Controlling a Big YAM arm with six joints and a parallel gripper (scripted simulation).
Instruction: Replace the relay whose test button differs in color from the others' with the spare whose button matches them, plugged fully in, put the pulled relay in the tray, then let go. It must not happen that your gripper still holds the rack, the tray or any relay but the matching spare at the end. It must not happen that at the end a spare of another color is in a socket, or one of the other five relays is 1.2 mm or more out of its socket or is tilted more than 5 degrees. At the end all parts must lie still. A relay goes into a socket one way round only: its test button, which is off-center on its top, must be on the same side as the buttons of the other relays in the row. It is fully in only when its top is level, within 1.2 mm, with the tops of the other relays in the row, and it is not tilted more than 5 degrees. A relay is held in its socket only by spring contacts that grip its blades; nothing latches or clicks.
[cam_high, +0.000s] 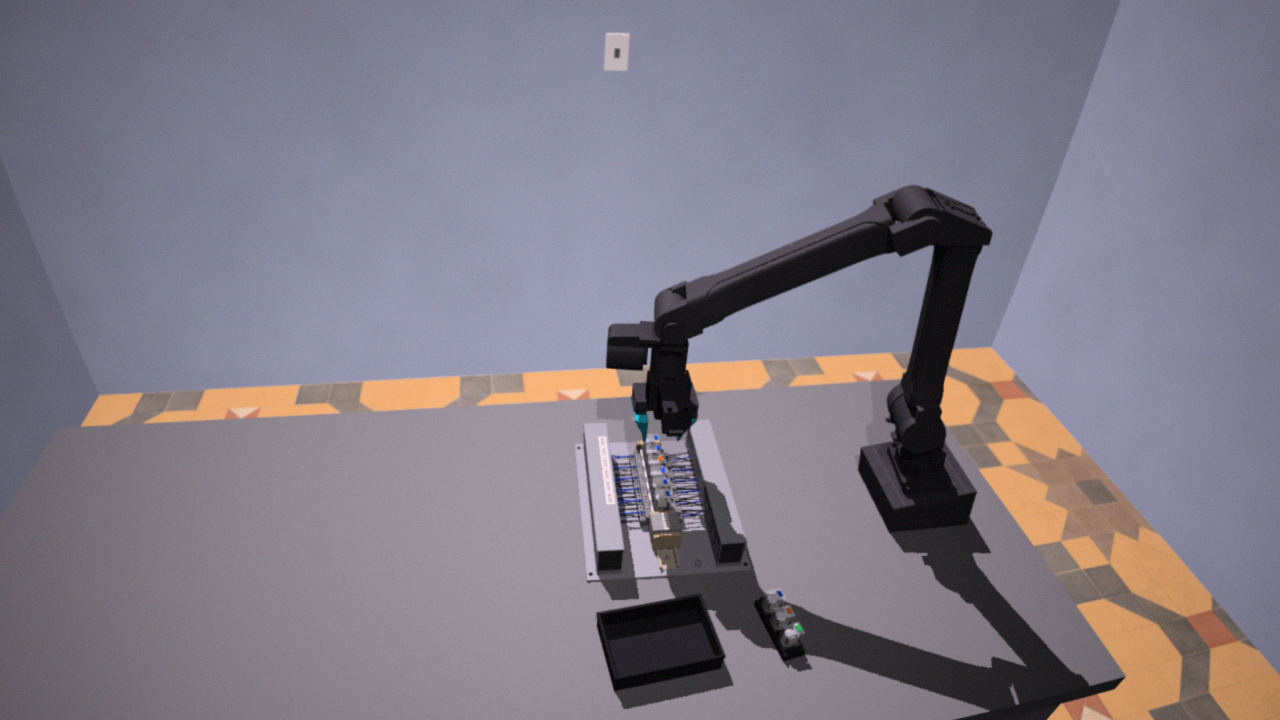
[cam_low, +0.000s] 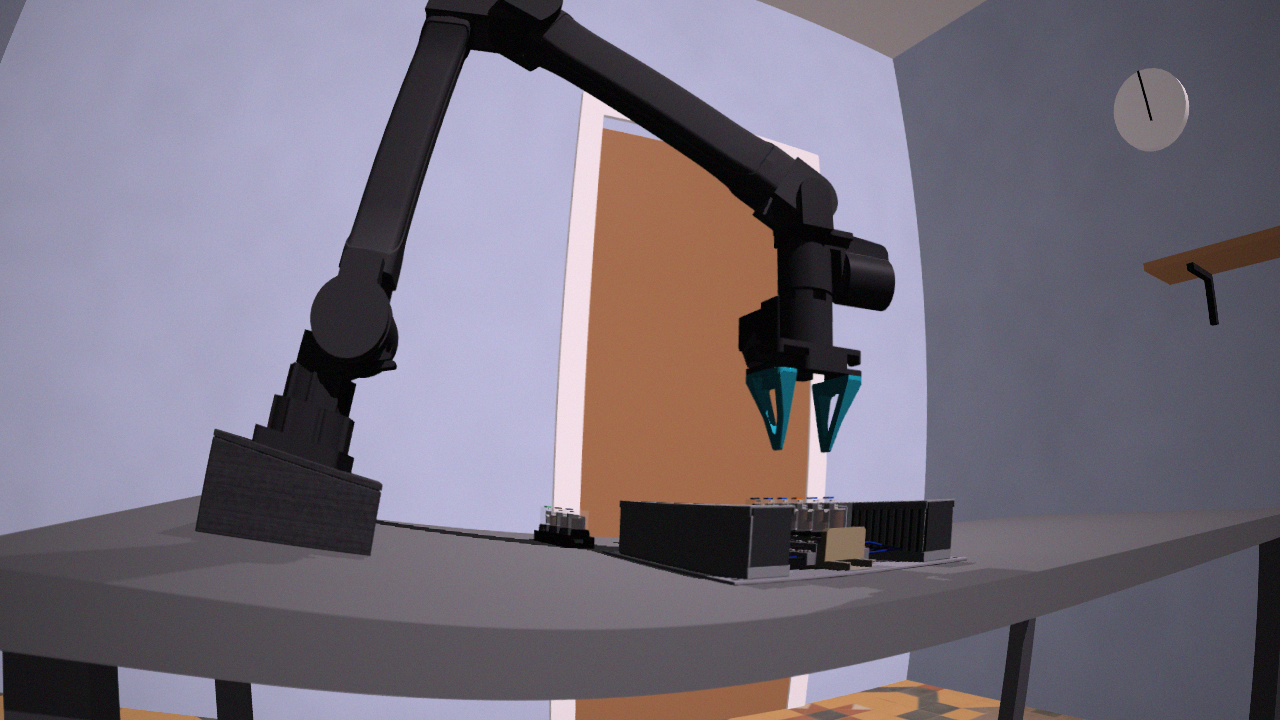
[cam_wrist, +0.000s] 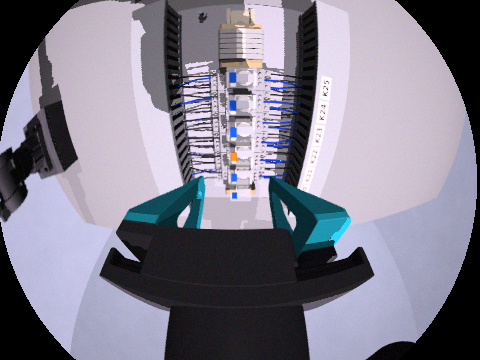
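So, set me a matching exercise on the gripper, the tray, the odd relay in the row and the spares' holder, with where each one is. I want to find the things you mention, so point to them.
1. gripper (cam_high: 664, 438) (cam_low: 802, 450) (cam_wrist: 236, 181)
2. black tray (cam_high: 660, 680)
3. orange-button relay in the row (cam_high: 661, 459) (cam_wrist: 242, 159)
4. spares' holder (cam_high: 793, 654) (cam_low: 563, 539)

A. between blue-button relays
B. above the panel, open
C. beside the tray, carrying three relays
D. on the table, nothing inside

Pairs: 1-B, 2-D, 3-A, 4-C

The orange-buttoned relay (cam_high: 659, 460) (cam_wrist: 242, 159) sits among 5 (all blue-buttoned) relays.
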